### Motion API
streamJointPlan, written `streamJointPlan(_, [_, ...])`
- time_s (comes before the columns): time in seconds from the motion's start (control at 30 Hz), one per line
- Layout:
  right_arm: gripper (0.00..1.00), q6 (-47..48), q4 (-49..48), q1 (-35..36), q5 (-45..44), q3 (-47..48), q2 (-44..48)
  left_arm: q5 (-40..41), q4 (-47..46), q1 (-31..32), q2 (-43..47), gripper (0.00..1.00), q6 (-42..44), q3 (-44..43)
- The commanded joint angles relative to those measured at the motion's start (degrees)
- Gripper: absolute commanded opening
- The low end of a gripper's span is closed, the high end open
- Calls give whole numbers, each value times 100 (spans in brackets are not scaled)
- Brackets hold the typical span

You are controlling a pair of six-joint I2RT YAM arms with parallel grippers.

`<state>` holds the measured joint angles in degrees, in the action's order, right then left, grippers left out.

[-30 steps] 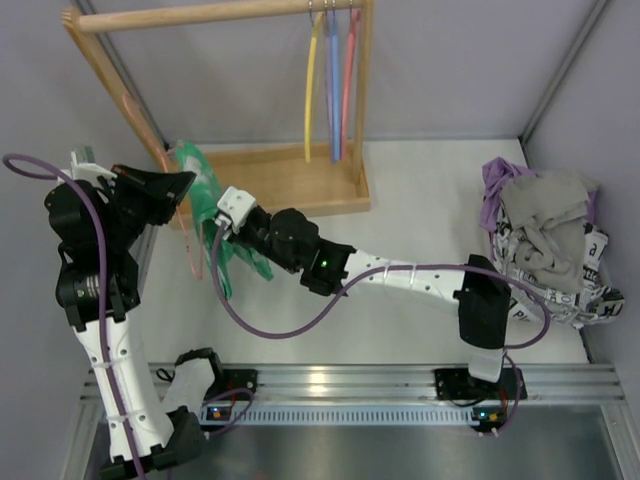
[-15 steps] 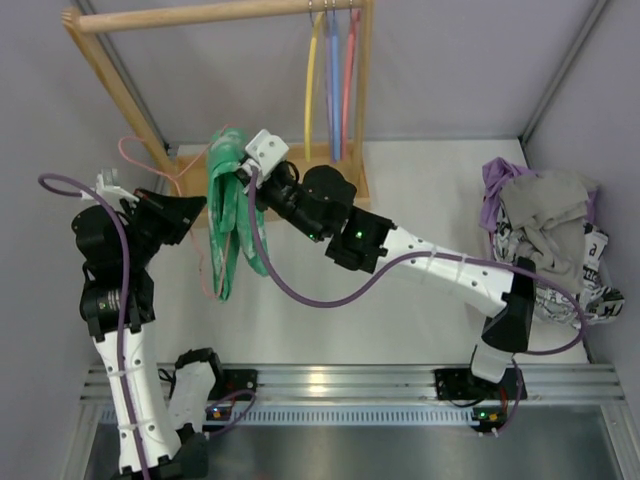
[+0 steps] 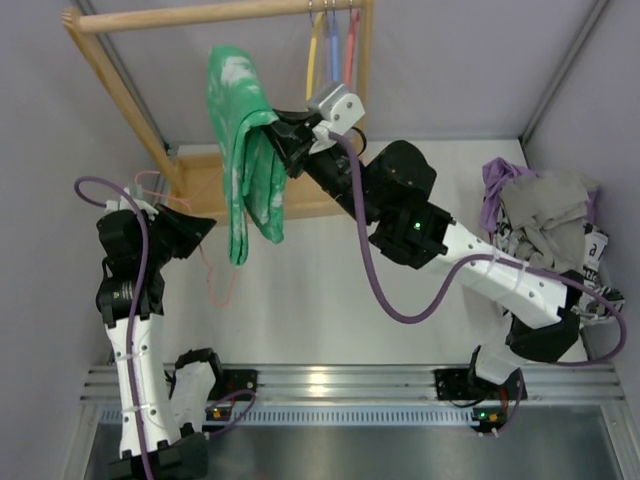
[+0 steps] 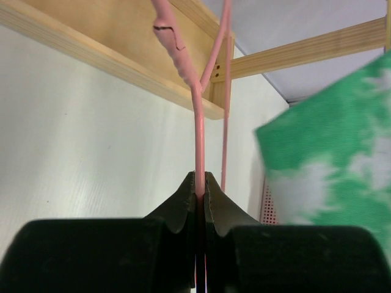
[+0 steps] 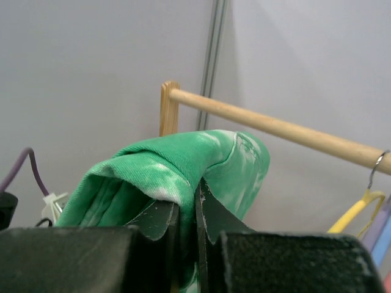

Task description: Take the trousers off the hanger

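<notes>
The trousers [image 3: 243, 160] hang clamped in the right end effector [image 3: 272, 132]. The left wrist view shows the left end effector [image 4: 200, 186] gripping the hanger [image 4: 198, 134].

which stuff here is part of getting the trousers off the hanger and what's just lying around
In the job: bright green speckled cloth trousers, gripped by the right pincer; thin pale pink wire hanger, gripped by the left pincer.
Lying about: wooden clothes rack; thick yellow, blue and red hangers; heap of grey, purple and printed clothes.
</notes>
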<state>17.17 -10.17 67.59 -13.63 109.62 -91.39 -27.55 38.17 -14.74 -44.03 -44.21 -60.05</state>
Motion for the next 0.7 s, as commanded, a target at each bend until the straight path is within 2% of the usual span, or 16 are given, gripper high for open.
streamJointPlan(0.0, [0,94,-1066,-18,1,577,693,92,-214,-2,96,0,307,64])
streamJointPlan(0.17, [0,-73,-714,-18,-79,587,1184,118,-205,-2,140,0,333,73])
streamJointPlan(0.4, [0,103,-574,-62,228,-116,2125,267,-214,6,140,0,465,11])
streamJointPlan(0.5, [0,-169,-249,-351,413,-213,2494,320,-214,-2,114,0,483,-33])
streamJointPlan(0.67, [0,-714,137,-1308,501,-748,3371,417,-214,6,70,0,492,-121])
